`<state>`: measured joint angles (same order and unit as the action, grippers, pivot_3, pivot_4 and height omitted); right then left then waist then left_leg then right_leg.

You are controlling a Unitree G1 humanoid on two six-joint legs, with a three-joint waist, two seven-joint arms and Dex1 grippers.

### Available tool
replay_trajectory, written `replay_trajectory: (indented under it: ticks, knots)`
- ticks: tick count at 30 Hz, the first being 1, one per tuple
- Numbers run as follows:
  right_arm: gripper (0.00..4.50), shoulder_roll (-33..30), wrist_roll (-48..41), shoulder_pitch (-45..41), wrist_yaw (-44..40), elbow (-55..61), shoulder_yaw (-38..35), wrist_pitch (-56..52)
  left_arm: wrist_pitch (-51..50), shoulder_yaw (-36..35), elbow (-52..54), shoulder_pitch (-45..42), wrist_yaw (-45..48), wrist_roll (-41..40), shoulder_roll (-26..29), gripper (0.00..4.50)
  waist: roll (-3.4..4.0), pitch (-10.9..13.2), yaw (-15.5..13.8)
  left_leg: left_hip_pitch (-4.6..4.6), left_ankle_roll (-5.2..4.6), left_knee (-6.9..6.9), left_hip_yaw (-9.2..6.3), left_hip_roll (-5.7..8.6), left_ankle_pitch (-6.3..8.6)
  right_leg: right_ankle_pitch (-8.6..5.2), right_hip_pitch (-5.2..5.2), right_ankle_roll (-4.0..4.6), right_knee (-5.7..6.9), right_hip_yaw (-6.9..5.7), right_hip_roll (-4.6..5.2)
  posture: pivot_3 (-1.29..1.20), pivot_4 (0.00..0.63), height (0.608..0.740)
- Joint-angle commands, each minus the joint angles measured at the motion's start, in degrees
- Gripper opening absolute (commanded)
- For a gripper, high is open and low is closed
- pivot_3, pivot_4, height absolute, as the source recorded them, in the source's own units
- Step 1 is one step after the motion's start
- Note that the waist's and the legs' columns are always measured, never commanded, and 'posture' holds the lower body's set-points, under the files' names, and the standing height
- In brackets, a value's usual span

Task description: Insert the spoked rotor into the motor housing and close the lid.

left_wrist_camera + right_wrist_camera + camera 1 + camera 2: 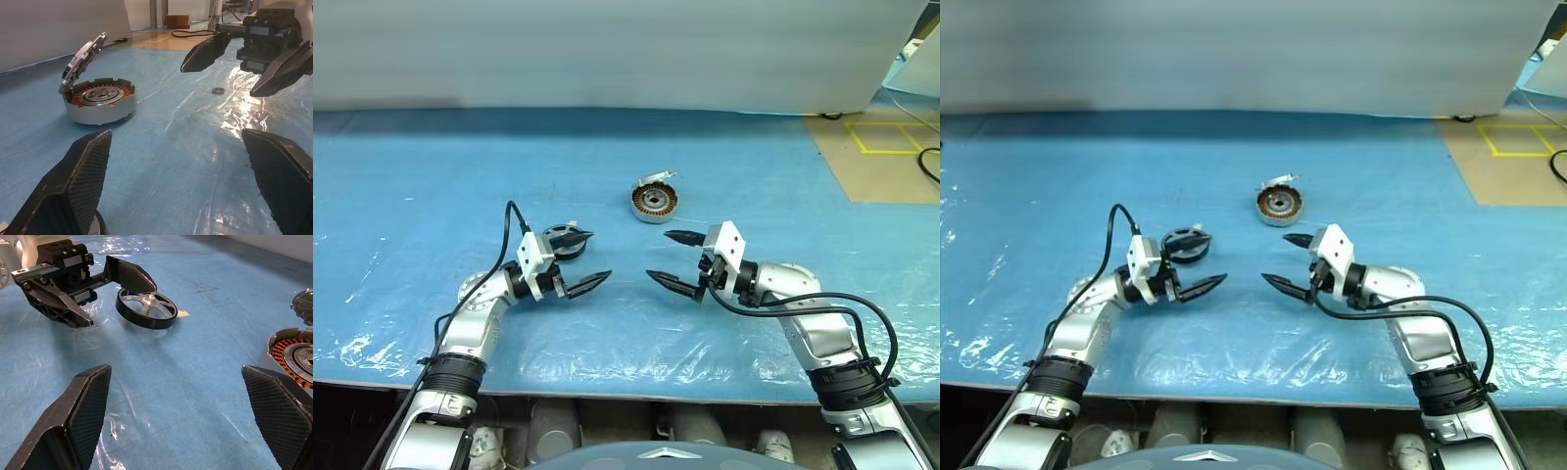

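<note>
Both pincers, left and right, hung empty with fingers apart near the front edge of the blue surface. The rotor lay beside the left one; the housing sat farther back, its lid propped against the rim.

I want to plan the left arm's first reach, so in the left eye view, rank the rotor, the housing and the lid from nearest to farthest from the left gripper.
1. The rotor, on the blue sheet just behind the left gripper.
2. The housing, farther back and toward the right side.
3. The lid, propped up at the housing's far rim.
</note>
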<state>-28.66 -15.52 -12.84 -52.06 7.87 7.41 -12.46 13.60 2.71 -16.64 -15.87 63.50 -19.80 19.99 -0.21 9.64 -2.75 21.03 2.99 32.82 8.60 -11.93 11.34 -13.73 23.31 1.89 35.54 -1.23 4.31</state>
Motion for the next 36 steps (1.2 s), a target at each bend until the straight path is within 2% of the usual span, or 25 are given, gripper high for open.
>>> replay_trajectory:
  ticks: [1,36]
  knots:
    - [4.47,-0.4,-0.2,0.1,-0.5,1.8,-0.1,1.6,0.6,-0.1,1.5,-0.5,0.2,-0.3,0.1,4.50,0.00,0.0,0.0,0.00,0.00,0.00,0.00,0.00,0.00,0.00,0.00,0.00,0.00,0.00,0.00,0.00,0.150,0.740]
    - [4.47,0.6,2.0,-3.0,0.5,0.2,0.9,-1.1,1.4,-0.2,0.8,-1.0,-0.1,0.1,-0.1,4.50,0.00,0.0,0.0,0.01,-0.15,0.01,0.00,0.00,-0.10,0.00,0.00,0.00,0.02,0.00,0.00,0.00,0.150,0.740]
